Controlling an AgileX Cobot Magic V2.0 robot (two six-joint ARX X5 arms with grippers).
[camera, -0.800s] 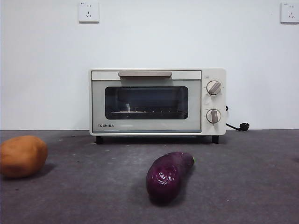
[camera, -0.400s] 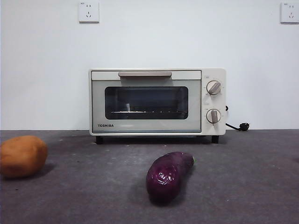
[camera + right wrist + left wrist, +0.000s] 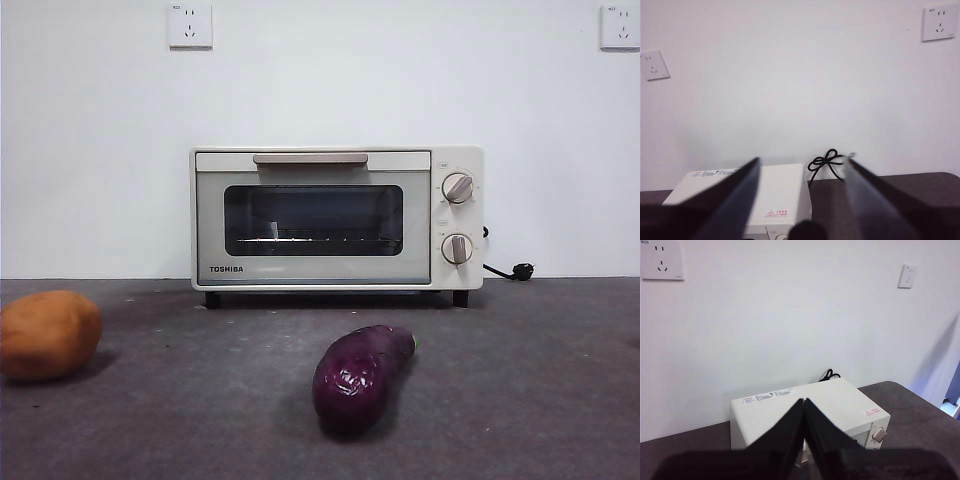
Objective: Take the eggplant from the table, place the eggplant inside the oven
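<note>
The eggplant [image 3: 360, 378] lies near the table's [image 3: 540, 400] front edge, before the closed oven [image 3: 335, 218]. The left gripper [image 3: 805, 405] is pressed closed and empty; the right gripper [image 3: 802, 172] gapes wide, both above the oven.

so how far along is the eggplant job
Nothing looks done yet. The eggplant lies on the table in front of the Toshiba toaster oven, whose door is closed. Left gripper is shut and empty, right gripper open, both high above the oven. Opening, grasping and loading remain.
</note>
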